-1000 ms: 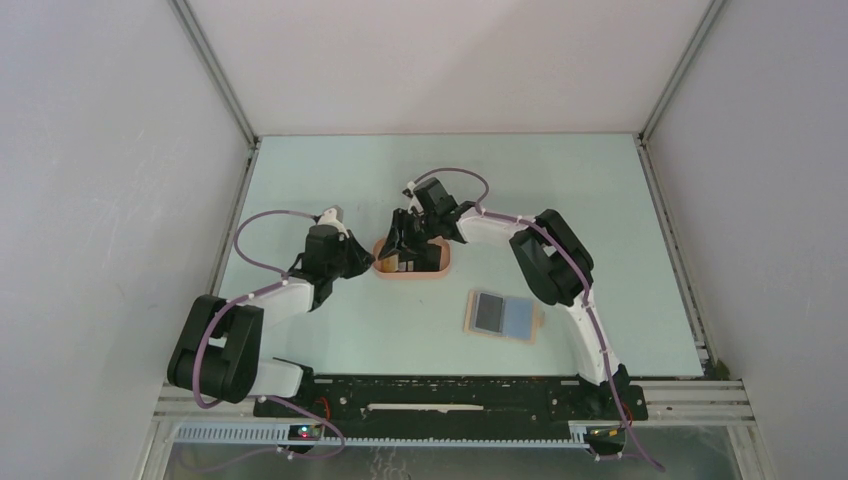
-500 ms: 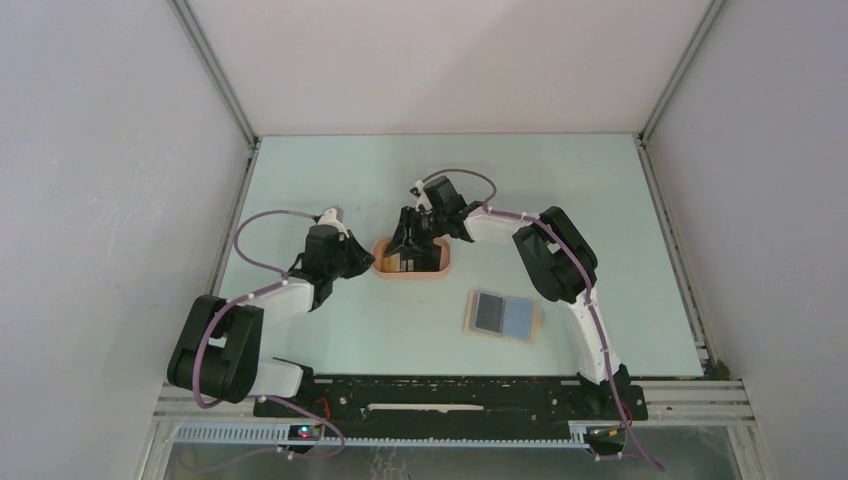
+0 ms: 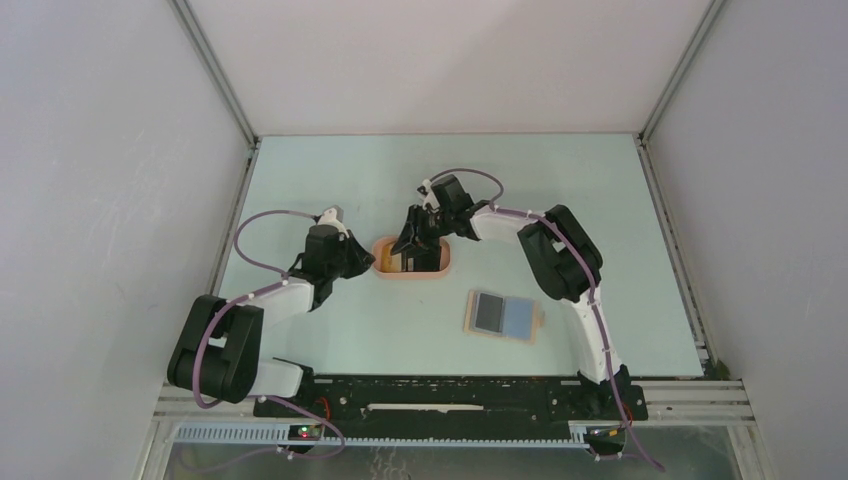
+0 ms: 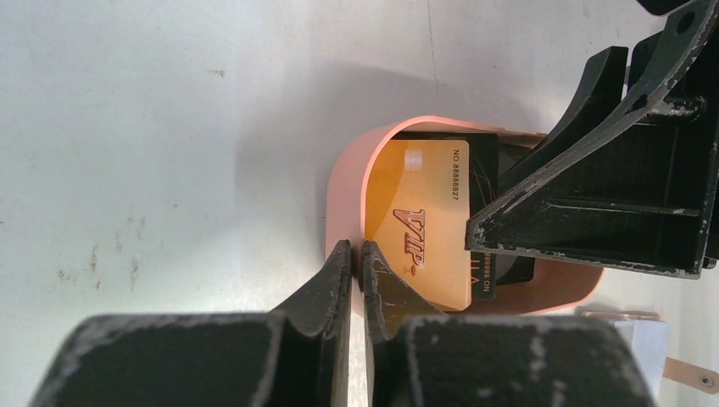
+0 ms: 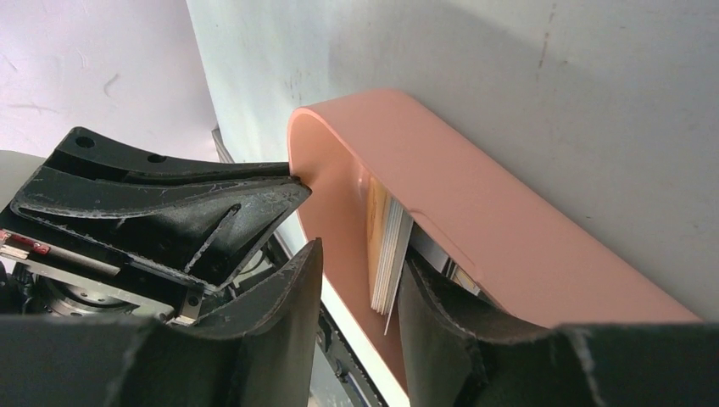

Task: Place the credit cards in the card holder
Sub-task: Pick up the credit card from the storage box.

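A stack of credit cards lies in the salmon-pink tray (image 3: 440, 268), with a yellow-orange VIP card (image 4: 424, 220) on top and black cards (image 4: 483, 153) under it. My left gripper (image 4: 357, 248) is shut on the tray's near-left rim (image 4: 339, 203). My right gripper (image 5: 360, 263) is open inside the tray. The stack's edge (image 5: 386, 246) stands between its fingers and rests against one finger. The tan card holder (image 3: 503, 316) lies open on the table to the right, with a dark card and a pale blue card on it.
The right gripper's fingers (image 4: 593, 195) cover the tray's right part in the left wrist view. The card holder's snap tab (image 4: 688, 373) shows at the bottom right there. White walls enclose the table on three sides.
The right wrist has shifted slightly right and away over the tray, fingers still in it. The left arm, the tray and the card holder have not moved.
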{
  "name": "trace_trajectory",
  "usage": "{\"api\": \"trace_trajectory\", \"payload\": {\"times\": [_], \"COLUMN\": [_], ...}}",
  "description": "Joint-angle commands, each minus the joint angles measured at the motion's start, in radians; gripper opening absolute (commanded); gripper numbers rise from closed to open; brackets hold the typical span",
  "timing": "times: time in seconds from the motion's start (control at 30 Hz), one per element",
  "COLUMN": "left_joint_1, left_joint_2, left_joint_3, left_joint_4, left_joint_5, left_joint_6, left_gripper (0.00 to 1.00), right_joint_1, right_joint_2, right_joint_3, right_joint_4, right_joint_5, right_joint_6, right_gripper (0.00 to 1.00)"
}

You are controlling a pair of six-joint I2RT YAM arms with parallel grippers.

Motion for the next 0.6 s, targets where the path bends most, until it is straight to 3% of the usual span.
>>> {"api": "trace_trajectory", "payload": {"times": [0.0,0.37,0.57], "left_joint_1": [-0.007,-0.007,-0.007], "left_joint_2": [-0.001,-0.002,-0.009], "left_joint_3": [0.019,0.022,0.022], "left_joint_4": [-0.044,-0.051,-0.056], "left_joint_5": [0.021,0.019,0.019], "left_joint_6": [0.019,0.021,0.023], "left_gripper": [0.10,0.10,0.10], "right_joint_1": [-0.017,-0.027,-0.037], "right_joint_2": [-0.069,-0.074,-0.095], "right_joint_3": [-0.021,-0.037,-0.053], "right_joint_4": [0.023,0.025,0.024], "right_joint_5": [-0.005,-0.002,0.009], "right_joint_6": [-0.006,-0.008,-0.017], "right_gripper": [0.45,0.31,0.19]}}
